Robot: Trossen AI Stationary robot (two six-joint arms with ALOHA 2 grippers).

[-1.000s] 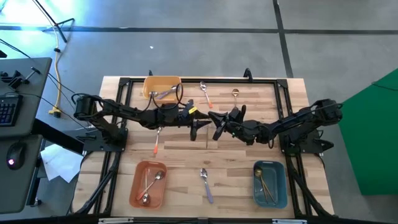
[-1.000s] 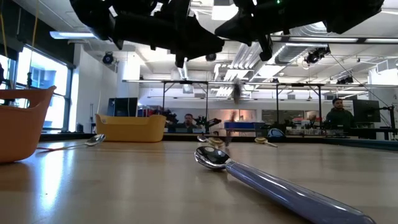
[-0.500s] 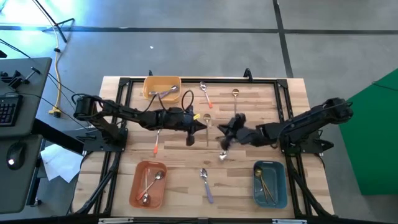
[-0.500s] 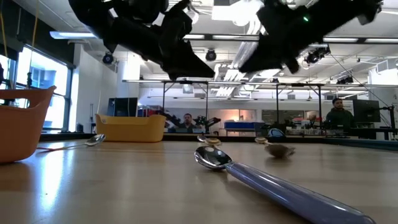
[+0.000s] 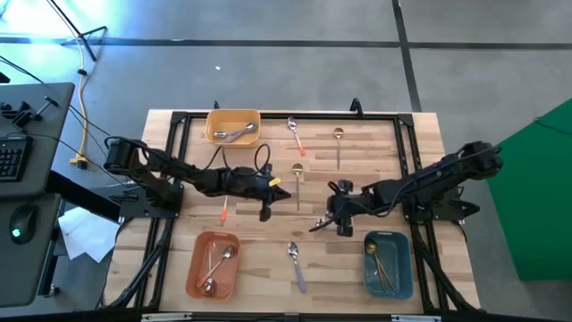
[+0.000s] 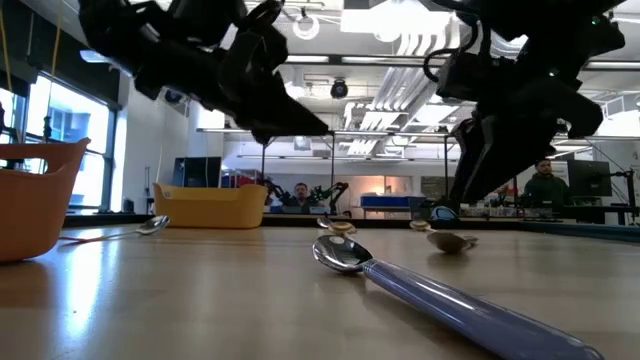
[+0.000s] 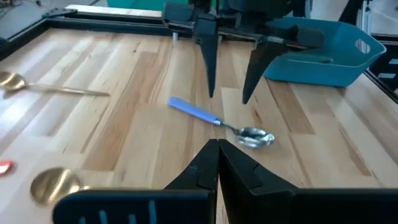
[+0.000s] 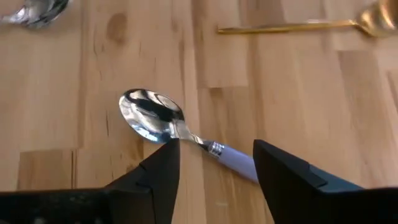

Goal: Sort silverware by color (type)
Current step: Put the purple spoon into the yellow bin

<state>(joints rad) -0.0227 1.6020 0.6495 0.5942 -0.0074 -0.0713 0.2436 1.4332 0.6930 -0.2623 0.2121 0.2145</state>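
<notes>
One lavender-handled steel spoon [image 8: 180, 138] lay on your wooden table [image 5: 411, 143], right gripper [image 8: 214, 165] spread open over it, left gripper [image 7: 217, 163] pinched together mid-table, empty.

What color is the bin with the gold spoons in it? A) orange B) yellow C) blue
C: the gold spoons lie in the blue bin near the right arm, while the yellow bin and the orange bin hold spoons with silver bowls.
</notes>
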